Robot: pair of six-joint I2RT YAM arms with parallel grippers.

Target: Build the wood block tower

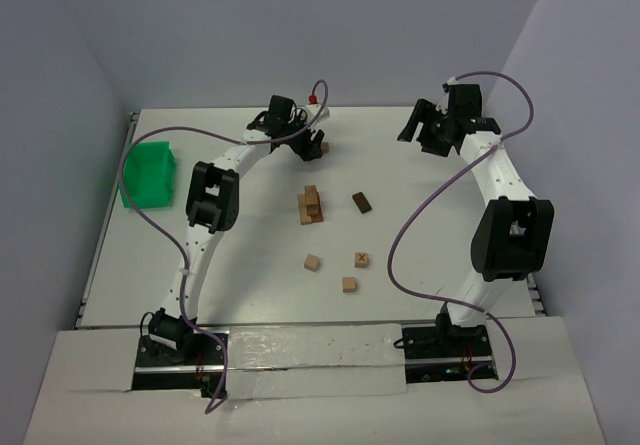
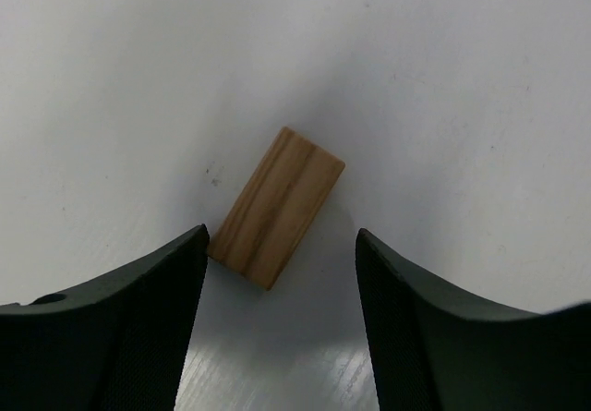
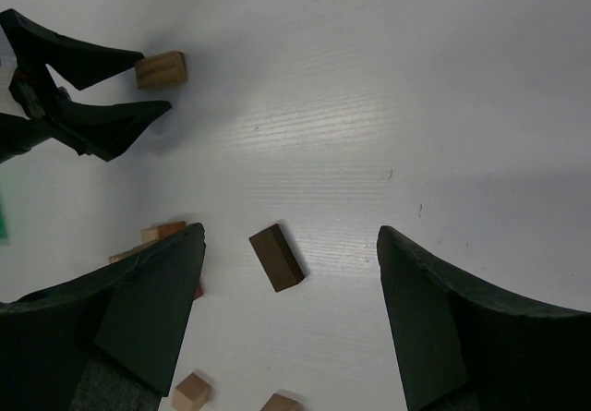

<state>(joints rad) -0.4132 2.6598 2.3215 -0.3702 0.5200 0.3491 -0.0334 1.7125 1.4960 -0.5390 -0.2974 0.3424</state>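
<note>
A short tan wood bar lies flat on the white table, skewed, just ahead of my left gripper. That gripper is open, and the bar's near corner is close to its left fingertip. The right wrist view shows the same bar at the tips of the left gripper. The tower is a low stack of tan blocks at mid-table. A dark brown block lies to its right, below my right gripper, which hangs open and empty high over the table's far right.
Two loose tan cubes and an X-marked block lie nearer the arm bases. A green plastic tray stands at the table's left edge. The left arm reaches over the far middle of the table.
</note>
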